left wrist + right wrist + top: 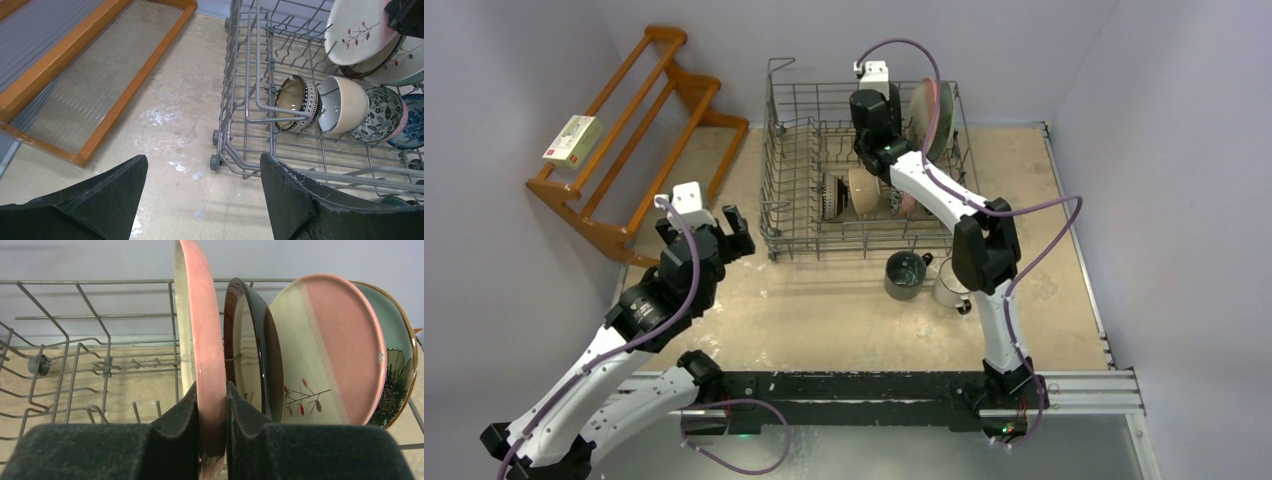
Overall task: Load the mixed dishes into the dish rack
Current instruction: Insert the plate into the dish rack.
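Observation:
The grey wire dish rack stands at the back middle of the table. My right gripper is inside it, shut on the rim of an upright pink plate. Right of that plate stand a dark plate, a pink-and-white plate with a branch motif and a mint green plate. Several bowls lie in the rack's front row, among them a black-and-white patterned one and a beige one. A dark teal mug and a white mug stand on the table before the rack. My left gripper hangs open and empty over the table by the rack's left corner.
A brown wooden slatted shelf leans at the back left with a small box on it. The right arm's elbow hangs over the white mug. Walls close the table in on three sides.

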{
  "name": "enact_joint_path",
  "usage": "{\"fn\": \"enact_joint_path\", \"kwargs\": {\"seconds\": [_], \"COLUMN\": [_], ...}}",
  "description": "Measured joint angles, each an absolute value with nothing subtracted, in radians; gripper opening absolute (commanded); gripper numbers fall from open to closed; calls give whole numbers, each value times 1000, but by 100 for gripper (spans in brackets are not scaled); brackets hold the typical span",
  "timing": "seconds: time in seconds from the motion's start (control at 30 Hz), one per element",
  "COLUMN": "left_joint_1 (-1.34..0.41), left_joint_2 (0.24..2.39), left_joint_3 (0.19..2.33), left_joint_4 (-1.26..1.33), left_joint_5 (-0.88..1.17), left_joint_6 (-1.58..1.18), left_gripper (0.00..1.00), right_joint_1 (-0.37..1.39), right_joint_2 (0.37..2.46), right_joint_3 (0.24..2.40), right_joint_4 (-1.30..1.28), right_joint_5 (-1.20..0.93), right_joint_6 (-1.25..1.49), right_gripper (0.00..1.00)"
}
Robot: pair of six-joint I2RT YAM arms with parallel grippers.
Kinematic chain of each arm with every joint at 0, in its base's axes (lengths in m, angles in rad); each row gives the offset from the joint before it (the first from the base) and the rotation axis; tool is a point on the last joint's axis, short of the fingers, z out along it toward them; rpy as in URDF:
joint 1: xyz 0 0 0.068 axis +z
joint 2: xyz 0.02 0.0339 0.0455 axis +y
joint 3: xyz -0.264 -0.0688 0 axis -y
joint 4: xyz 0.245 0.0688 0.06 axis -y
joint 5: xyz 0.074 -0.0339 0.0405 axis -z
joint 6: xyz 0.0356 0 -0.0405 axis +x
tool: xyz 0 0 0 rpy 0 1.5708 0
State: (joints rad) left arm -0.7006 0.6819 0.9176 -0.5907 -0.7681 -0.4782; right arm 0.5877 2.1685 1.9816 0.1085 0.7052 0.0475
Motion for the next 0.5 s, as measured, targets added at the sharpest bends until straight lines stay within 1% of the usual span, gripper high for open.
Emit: {"fn": "enact_joint_path", "kwargs": {"seconds": [0.5], "left_joint_1": [-683], "left_joint_2": [694], "left_joint_3": [918], "left_joint_4": [-585], "left_joint_5": [-741], "left_joint_6": [-469], "left_gripper": [80], "right_joint_1": [557], "right_joint_2": [2174], "right_joint_3": [1974], "right_joint_4": [41], "right_joint_5": [654], "right_joint_6": [171], "right_gripper": [0]}}
